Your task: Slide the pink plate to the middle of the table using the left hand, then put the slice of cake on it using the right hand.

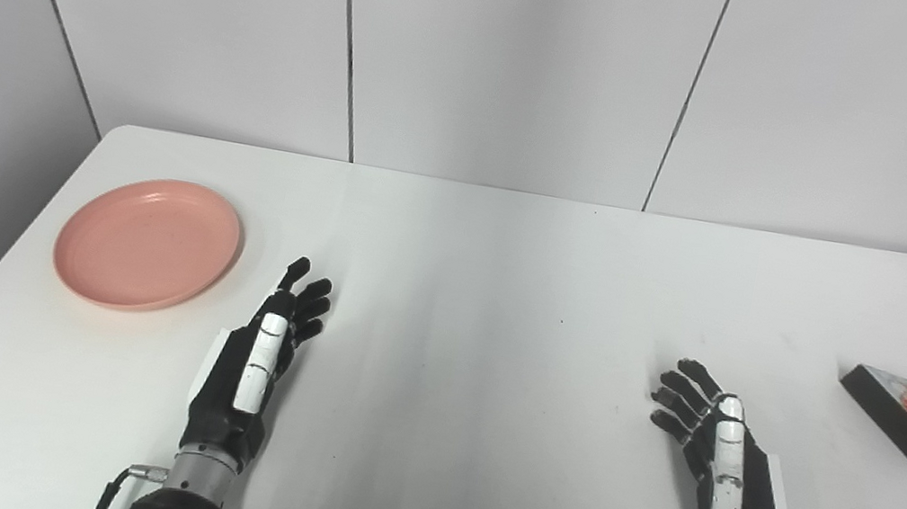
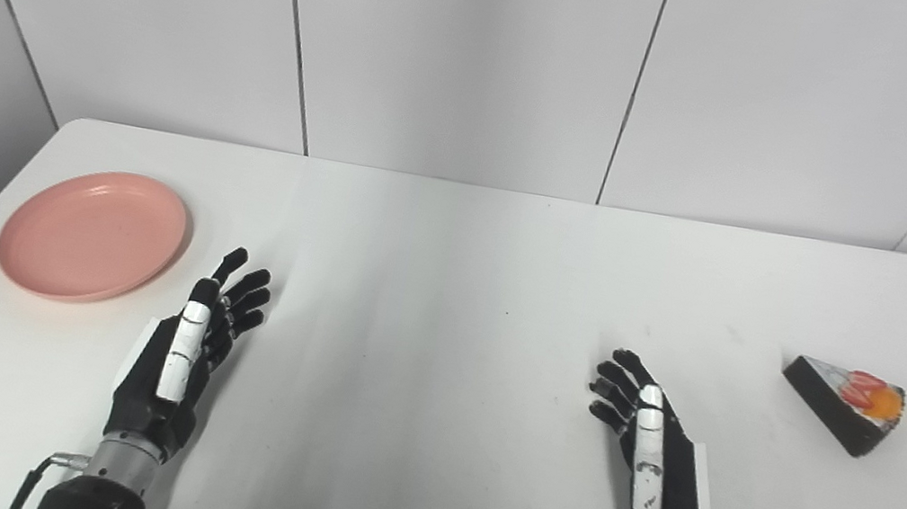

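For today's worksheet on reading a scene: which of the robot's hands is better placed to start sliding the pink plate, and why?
The left hand. It is open beside the pink plate on the table's left side. The right hand, also open, sits far across, nearer the slice of cake.

Lighting: bright, even and diffuse from overhead, with the white table (image 1: 501, 298) near overexposure and a pale sheen across its far centre. Shadows: soft and faint, a thin one along the near rim of the pink plate (image 1: 148, 242), another under the slice of cake (image 1: 906, 413), and light smudges beside each hand. Quality: sharp focus throughout, no motion blur, and slight splay of wall seams toward the edges.
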{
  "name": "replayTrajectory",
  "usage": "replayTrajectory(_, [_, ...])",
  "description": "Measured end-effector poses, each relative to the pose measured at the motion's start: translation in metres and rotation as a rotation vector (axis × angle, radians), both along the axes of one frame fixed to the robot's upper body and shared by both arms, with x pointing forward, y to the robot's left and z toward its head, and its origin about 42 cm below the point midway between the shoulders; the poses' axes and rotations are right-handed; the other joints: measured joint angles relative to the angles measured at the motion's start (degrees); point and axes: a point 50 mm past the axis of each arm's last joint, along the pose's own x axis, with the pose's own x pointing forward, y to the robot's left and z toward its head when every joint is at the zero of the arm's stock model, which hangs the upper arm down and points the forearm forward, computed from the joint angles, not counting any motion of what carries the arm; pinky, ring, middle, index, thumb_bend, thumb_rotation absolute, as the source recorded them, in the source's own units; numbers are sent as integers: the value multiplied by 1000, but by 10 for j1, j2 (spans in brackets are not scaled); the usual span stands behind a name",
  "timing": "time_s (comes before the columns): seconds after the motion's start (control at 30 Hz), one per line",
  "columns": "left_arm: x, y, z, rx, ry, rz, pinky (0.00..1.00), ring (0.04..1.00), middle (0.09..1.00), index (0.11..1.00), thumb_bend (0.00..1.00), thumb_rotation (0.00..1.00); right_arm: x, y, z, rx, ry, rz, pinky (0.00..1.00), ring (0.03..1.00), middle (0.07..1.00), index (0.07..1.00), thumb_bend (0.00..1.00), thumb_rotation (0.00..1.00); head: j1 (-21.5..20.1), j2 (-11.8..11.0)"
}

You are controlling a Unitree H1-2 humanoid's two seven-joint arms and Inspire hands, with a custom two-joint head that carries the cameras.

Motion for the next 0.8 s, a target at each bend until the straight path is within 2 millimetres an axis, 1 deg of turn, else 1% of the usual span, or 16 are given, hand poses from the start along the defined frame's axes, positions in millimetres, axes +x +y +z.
replayTrajectory(0.2, [0,1,0,4,0,0,916,911,902,944,817,993,0,0,0,1,-2,0,770,784,784,793,819,1000,-1,3])
replayTrajectory(0.33, [0,1,0,3,0,-1,915,907,902,946,809,998,0,0,0,0,-2,0,775,790,789,792,816,1000,0,2])
replayTrajectory(0.37, [0,1,0,3,0,-1,910,905,900,944,809,998,0,0,0,0,-2,0,777,791,790,792,814,1000,3,-3])
replayTrajectory(0.4, [0,0,0,2,1,-2,904,902,896,941,808,998,0,0,0,0,-2,0,779,791,790,793,809,1000,14,-21])
replayTrajectory(0.47, [0,-1,-3,2,7,-3,900,896,892,941,804,999,0,-1,-2,-1,-13,-2,776,789,787,792,805,1000,14,-21])
replayTrajectory(0.5, [1,-1,-6,2,12,-4,899,894,891,941,802,1000,0,-1,-5,-2,-19,-3,775,788,786,791,805,1000,34,-38])
replayTrajectory(0.53, [2,-2,-10,2,22,-6,908,898,894,945,799,999,1,-2,-9,-1,-22,-3,779,790,787,792,811,1000,51,-49])
replayTrajectory(0.57, [2,-3,-14,1,22,-8,906,898,893,945,810,991,1,-3,-11,2,-28,-1,776,786,784,788,815,1000,51,-49])
replayTrajectory(0.63, [2,-6,-17,-2,15,-7,908,903,896,950,822,986,3,-5,-12,8,-40,4,767,781,780,787,813,1000,62,-61])
replayTrajectory(0.67, [2,-8,-18,3,12,-8,907,907,899,953,833,988,6,-6,-13,9,-44,9,761,777,775,786,810,1000,70,-71])
replayTrajectory(0.7, [3,-11,-19,6,9,-10,908,908,900,954,836,987,9,-7,-13,9,-45,12,760,776,773,786,809,1000,70,-71])
replayTrajectory(0.77, [3,-15,-24,16,12,-11,908,911,902,956,833,989,15,-12,-14,6,-56,13,763,780,775,789,813,1000,76,-83])
replayTrajectory(0.8, [3,-16,-25,17,8,-11,909,913,904,956,830,992,18,-14,-14,4,-59,12,766,783,778,795,814,1000,77,-84])
